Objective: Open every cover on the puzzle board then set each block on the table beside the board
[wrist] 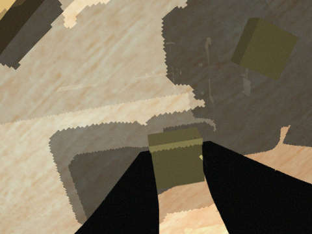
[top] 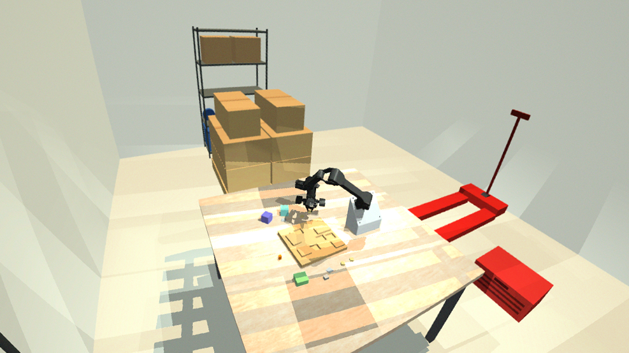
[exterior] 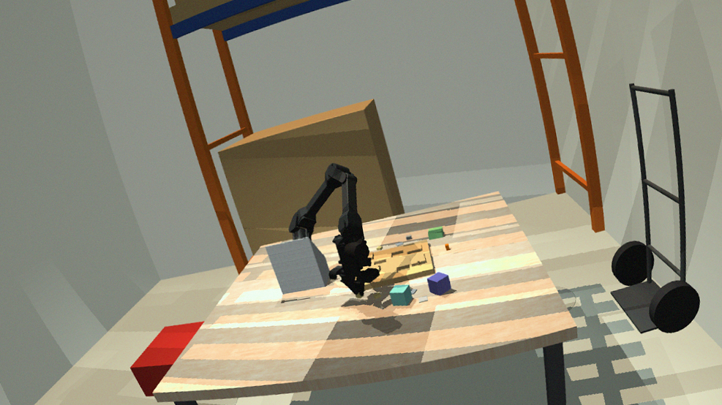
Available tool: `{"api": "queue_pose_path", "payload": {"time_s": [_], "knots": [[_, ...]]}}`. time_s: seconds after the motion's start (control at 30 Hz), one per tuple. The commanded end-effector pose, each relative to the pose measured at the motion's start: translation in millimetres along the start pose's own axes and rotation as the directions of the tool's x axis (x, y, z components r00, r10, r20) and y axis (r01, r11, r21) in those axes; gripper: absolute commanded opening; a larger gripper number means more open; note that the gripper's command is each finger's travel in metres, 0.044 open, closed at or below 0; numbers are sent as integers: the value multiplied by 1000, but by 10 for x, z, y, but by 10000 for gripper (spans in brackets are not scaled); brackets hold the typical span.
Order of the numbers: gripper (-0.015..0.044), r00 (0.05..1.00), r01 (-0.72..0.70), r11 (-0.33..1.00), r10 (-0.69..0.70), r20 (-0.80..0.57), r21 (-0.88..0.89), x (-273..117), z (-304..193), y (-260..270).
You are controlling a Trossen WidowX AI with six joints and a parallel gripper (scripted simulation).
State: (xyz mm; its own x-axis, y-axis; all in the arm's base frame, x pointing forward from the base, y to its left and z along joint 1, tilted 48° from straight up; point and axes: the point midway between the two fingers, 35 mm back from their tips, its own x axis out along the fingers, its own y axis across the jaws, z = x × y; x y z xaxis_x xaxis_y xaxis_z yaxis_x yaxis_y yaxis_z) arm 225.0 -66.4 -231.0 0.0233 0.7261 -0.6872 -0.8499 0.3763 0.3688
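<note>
My gripper [top: 309, 209] [exterior: 359, 295] [wrist: 176, 156] is shut on a small olive-yellow block [wrist: 179, 167], close above the table beside the puzzle board. A second olive-yellow block [wrist: 264, 49] lies on the table at the upper right of the wrist view. The wooden puzzle board [top: 300, 257] [exterior: 403, 275] [wrist: 17, 23] carries several raised wooden pieces; the state of its covers is too small to tell. Two small yellow pieces [top: 342, 263] [top: 351, 259] and small grey pieces [top: 326, 277] [top: 329, 270] lie off the board.
A teal cube [top: 284, 210] [exterior: 400, 296] and a purple cube [top: 266, 217] [exterior: 438, 284] stand beside the board. A green block [top: 300, 279] [exterior: 435, 233] and a small orange piece [top: 279, 257] [exterior: 447, 247] lie on other sides. The grey arm base [top: 364, 223] [exterior: 297, 266] stands nearby.
</note>
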Motion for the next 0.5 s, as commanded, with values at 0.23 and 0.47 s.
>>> {"api": "queue_pose_path", "payload": {"time_s": [0.23, 0.47], "knots": [[80, 1000, -2, 1000, 2, 8, 4, 181, 10, 40], [211, 1000, -3, 1000, 3, 2, -1, 155, 3, 28]]}}
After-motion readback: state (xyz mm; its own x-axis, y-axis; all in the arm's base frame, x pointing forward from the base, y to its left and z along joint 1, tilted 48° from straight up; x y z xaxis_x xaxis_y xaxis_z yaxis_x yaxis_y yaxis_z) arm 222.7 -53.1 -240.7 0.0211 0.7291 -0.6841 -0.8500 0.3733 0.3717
